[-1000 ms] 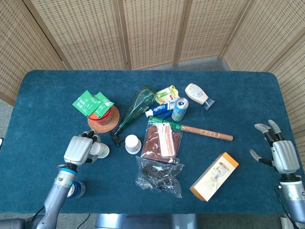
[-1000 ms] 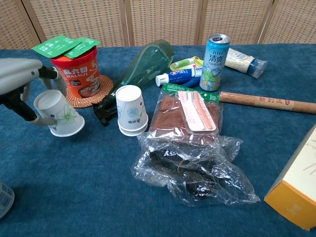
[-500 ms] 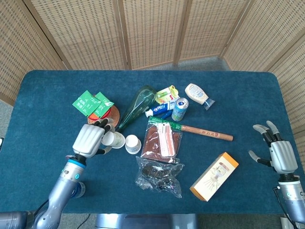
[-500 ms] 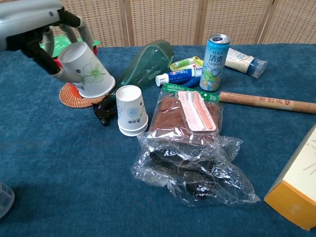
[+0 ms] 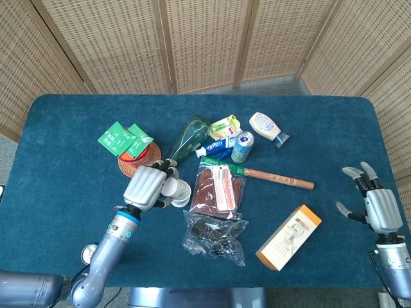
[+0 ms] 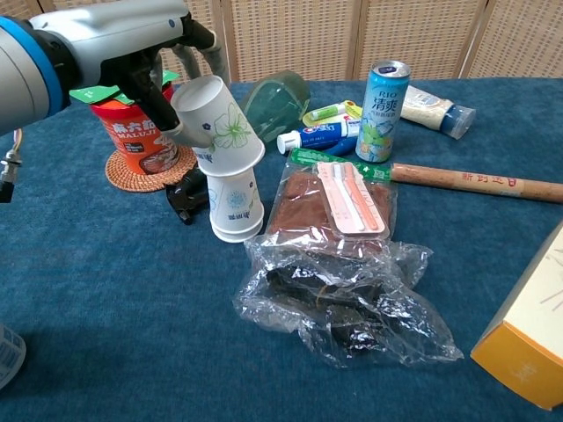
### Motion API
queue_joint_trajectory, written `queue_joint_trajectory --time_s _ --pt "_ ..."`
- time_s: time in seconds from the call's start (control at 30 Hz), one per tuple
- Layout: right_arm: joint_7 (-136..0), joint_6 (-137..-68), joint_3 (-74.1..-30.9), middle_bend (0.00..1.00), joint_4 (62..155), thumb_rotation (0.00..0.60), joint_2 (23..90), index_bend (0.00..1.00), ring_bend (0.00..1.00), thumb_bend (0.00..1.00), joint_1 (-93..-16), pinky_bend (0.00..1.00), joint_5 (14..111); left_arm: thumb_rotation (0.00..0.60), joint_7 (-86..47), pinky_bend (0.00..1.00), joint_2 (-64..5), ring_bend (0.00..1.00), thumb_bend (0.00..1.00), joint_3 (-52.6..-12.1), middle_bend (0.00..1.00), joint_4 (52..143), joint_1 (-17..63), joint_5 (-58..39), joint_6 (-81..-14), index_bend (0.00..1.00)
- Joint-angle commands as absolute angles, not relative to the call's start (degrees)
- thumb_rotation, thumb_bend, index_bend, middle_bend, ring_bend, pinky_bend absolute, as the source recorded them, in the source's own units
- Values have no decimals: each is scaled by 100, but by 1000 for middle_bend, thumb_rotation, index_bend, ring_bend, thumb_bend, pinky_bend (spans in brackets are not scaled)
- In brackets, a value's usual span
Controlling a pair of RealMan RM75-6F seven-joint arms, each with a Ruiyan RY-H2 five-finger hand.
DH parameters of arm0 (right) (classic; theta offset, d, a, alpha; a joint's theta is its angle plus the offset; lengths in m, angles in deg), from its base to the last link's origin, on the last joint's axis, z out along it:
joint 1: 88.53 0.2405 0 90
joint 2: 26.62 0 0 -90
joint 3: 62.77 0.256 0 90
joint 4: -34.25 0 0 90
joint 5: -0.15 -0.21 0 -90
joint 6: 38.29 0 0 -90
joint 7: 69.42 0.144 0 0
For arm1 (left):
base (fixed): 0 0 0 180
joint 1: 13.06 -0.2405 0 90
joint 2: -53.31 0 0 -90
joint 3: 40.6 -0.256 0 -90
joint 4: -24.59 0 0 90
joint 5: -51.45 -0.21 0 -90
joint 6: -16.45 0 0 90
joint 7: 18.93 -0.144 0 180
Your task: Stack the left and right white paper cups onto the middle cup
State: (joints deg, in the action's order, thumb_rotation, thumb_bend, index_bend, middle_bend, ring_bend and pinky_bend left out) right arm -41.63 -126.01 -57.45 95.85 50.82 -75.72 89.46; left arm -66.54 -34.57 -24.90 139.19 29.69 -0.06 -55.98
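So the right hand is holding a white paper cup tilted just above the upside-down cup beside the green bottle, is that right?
Not quite: it is the left hand that holds the white paper cup, as the chest view shows. The rest stands: the cup is tilted just above the upside-down cup beside the green bottle.

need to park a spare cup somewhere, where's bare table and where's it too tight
Bare cloth lies along the near left, in front of the red noodle tub and left of the plastic bag. More lies on the right between the wooden stick, the yellow box and the right robot hand. The middle, around the stacked cup and bottle, is crowded.
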Motion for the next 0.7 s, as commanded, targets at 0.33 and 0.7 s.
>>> queue_joint_trajectory --time_s 0.33,0.7 --pt "-4201 -12648 -5725 239 9576 600 5097 190 66 262 -7580 435 8958 600 -6832 565 -3567 293 253 -2521 273 13784 3178 436 -5780 429" --pt "-4179 -12645 -5708 239 9568 600 5096 188 66 263 -7590 435 8935 600 -6780 556 -3767 280 252 -2562 268 13547 3372 647 -5765 425"
